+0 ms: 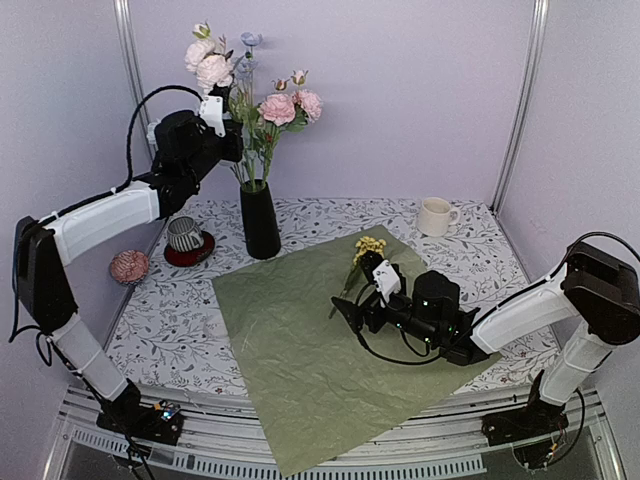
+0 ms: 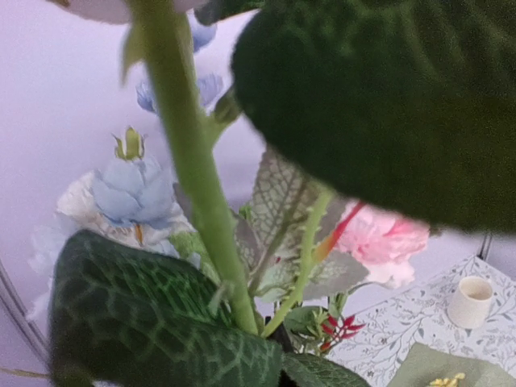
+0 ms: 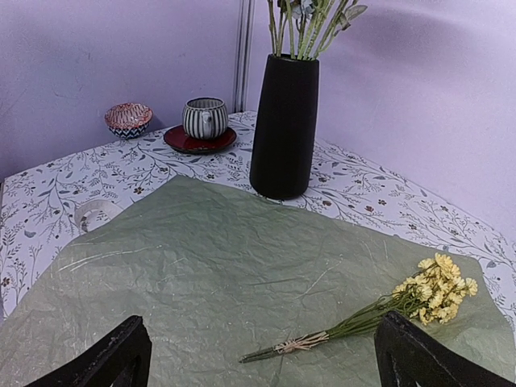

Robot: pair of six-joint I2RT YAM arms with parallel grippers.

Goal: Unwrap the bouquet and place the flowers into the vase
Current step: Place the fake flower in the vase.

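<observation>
"Top external view: where are the flowers (image 1: 278, 108)?"

"White, pink and light blue blooms stand upright in the vase (image 1: 260, 222), a tall black one at the back of the tabletop (image 1: 160, 330), left of centre. A yellow cluster (image 1: 368, 245) lies apart from them on the paper wrap (image 1: 300, 370), which is spread flat, olive side up, in the middle."

"And the left end effector (image 1: 232, 125)?"

"Raised among the stems above the vase's mouth. It is closed. The left wrist view shows a green stem and leaves right against the lens but nothing of the end effector itself, so whether a stem is pinched cannot be told."

"The right end effector (image 3: 262, 322)?"

"Low over the wrap, fingers (image 3: 121, 355) spread wide, gripping nothing. The yellow cluster's tied stems lie just ahead of them."

"Anything around?"

"A striped cup (image 1: 185, 233) on a red saucer (image 1: 190, 256) just left of the vase, a small patterned bowl (image 1: 129, 266) nearer and further left, and a white mug (image 1: 435, 215) at the far right."
</observation>
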